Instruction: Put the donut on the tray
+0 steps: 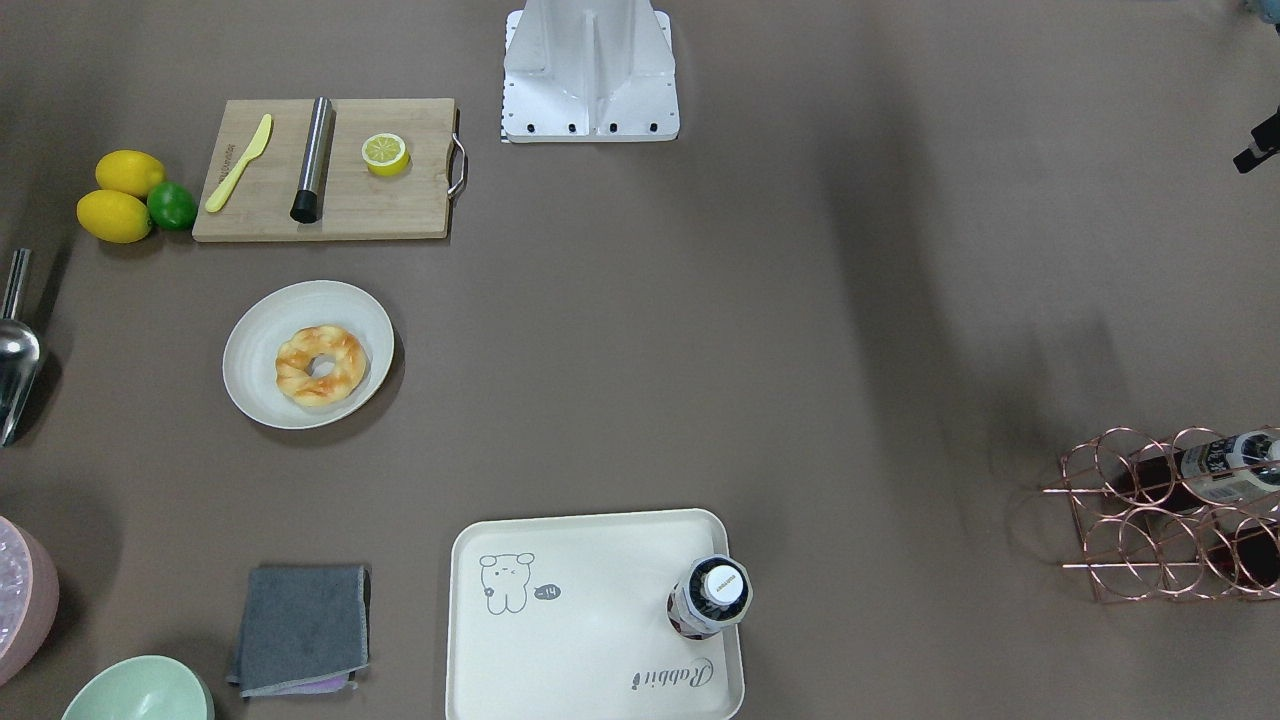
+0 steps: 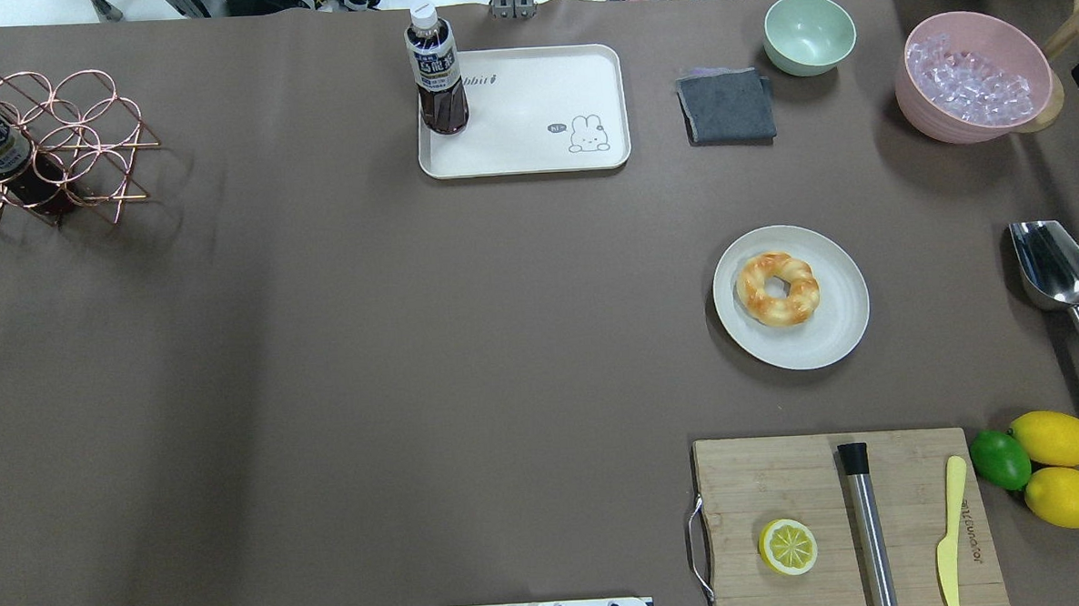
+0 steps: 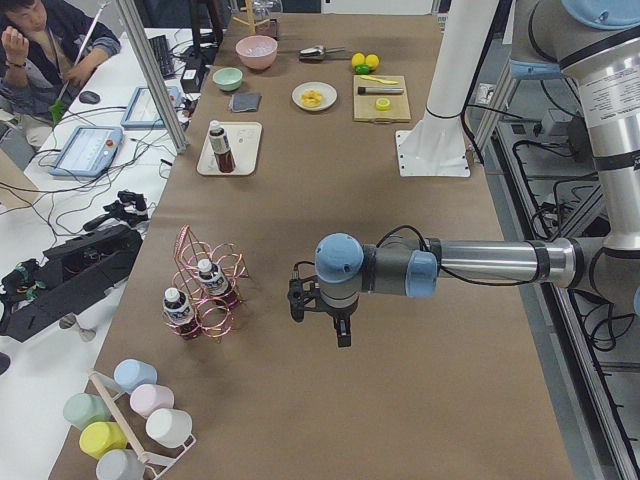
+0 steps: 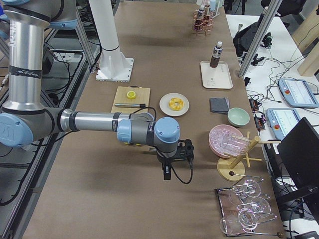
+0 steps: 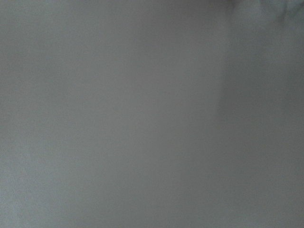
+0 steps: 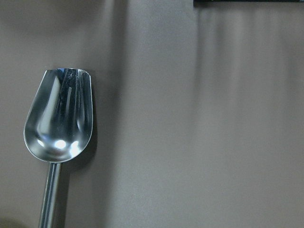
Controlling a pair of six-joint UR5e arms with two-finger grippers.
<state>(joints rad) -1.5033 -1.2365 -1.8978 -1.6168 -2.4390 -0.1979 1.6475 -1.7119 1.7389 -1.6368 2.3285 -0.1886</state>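
The donut (image 1: 320,365), a twisted golden-orange ring, lies on a round off-white plate (image 1: 255,325) and also shows in the overhead view (image 2: 777,288). The cream tray (image 1: 590,650) with a grey drawing and "Rabbit" lettering lies at the table's far side (image 2: 531,103); a dark drink bottle (image 1: 710,597) stands on one corner. My left gripper (image 3: 320,318) hovers over bare table near the wire rack, far from both. My right gripper (image 4: 172,164) hovers beyond the fruit at the other end. Both show only in side views, and both are open.
A wooden cutting board (image 2: 784,484) holds a halved lemon (image 2: 788,546), a steel rod and a yellow knife. Lemons and a lime (image 2: 1000,459), a metal scoop (image 6: 59,118), a pink ice bowl (image 2: 971,79), a green bowl (image 2: 808,32), a grey cloth (image 2: 727,105) and a copper bottle rack (image 2: 41,143) stand around.
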